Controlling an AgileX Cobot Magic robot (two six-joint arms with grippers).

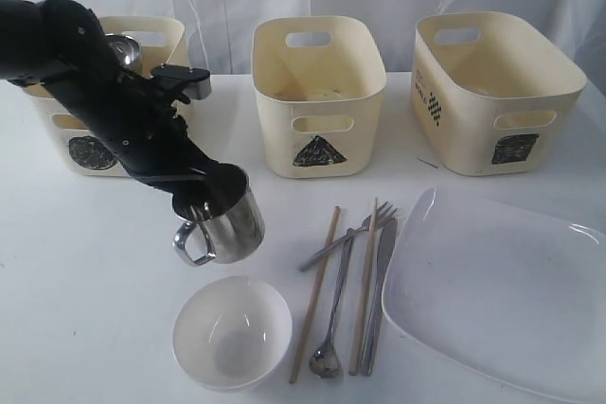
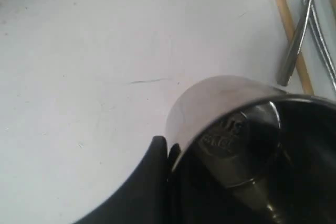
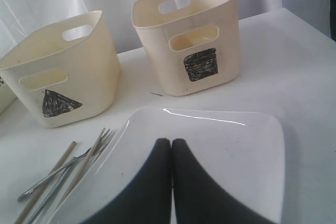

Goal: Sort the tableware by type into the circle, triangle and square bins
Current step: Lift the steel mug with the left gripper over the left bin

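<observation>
My left gripper [image 1: 202,188] is shut on the rim of a steel mug [image 1: 230,226], one finger inside and one [image 2: 157,153] outside. The mug [image 2: 220,103] tilts, its handle toward the front left. A white bowl [image 1: 232,333] stands in front of it. Two chopsticks [image 1: 314,295], a spoon [image 1: 333,314], a fork [image 1: 365,226] and a knife [image 1: 380,290] lie to the right, beside the large white square plate [image 1: 502,300]. My right gripper [image 3: 171,142] is shut and empty over the plate [image 3: 231,145]; it is outside the exterior view.
Three cream bins stand along the back: the circle bin [image 1: 90,144] at the left with a steel vessel [image 1: 123,49] in it, the triangle bin [image 1: 317,96] in the middle, the square bin [image 1: 497,92] at the right. A white curtain hangs behind them.
</observation>
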